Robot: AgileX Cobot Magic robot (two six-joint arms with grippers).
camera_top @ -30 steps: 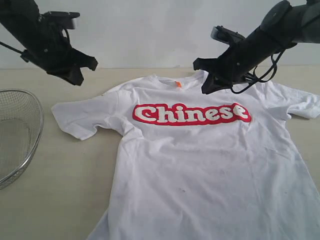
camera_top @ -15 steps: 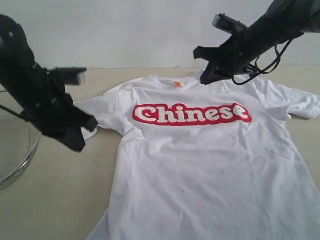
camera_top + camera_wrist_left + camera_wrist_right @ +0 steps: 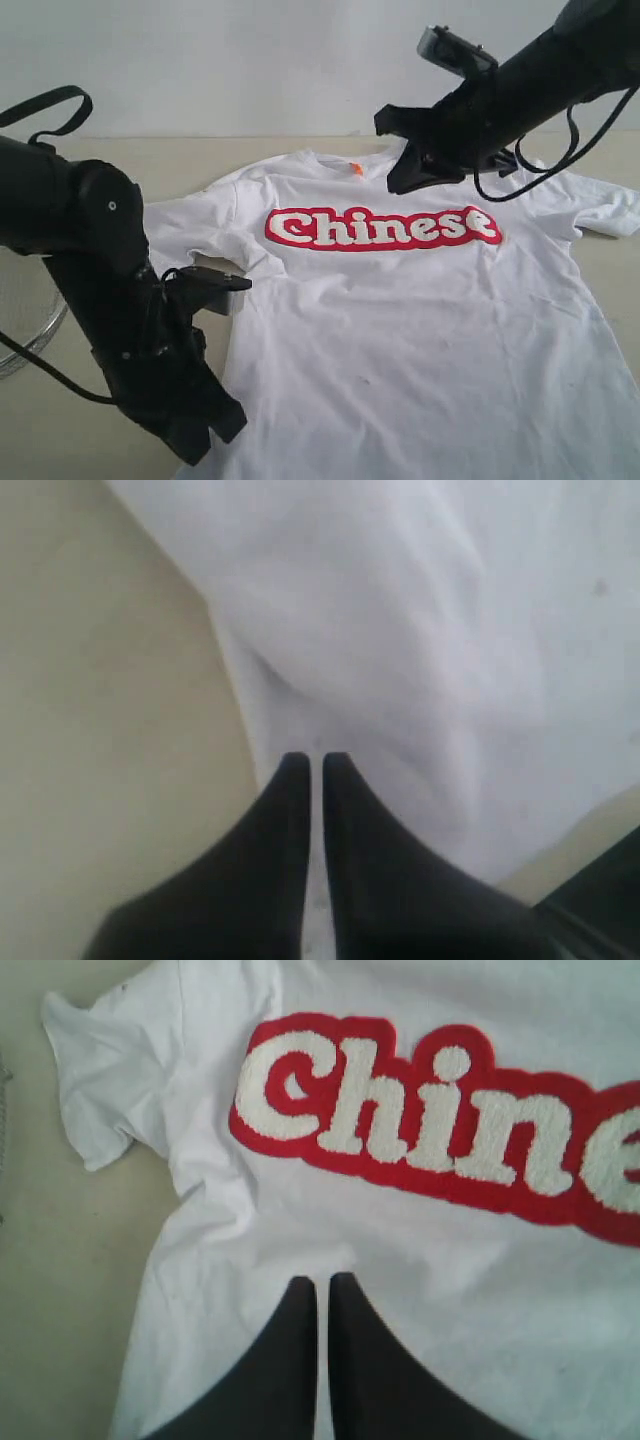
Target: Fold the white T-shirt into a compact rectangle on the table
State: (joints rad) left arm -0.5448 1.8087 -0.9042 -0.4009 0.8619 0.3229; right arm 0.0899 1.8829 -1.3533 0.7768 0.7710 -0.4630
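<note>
The white T-shirt (image 3: 420, 330) lies flat and face up on the table (image 3: 130, 330), its red "Chinese" print (image 3: 383, 227) and orange neck tag (image 3: 357, 168) showing. My left gripper (image 3: 195, 450) hangs low by the shirt's lower left hem, shut and holding nothing; in the left wrist view its tips (image 3: 314, 760) sit just over the hem's edge (image 3: 240, 680). My right gripper (image 3: 395, 180) hovers above the collar at the back, shut and empty. Through the right wrist camera its tips (image 3: 322, 1282) point at cloth below the print (image 3: 440, 1110).
A round wire-mesh basket (image 3: 25, 335) stands at the left edge, mostly hidden behind my left arm (image 3: 90, 250). The shirt's right sleeve (image 3: 600, 205) reaches toward the right edge. A pale wall runs behind the table.
My left arm has swung from the back left down to the front, ending by the shirt's lower left hem. The right arm rose a little and shifted left. The shirt has not moved.
</note>
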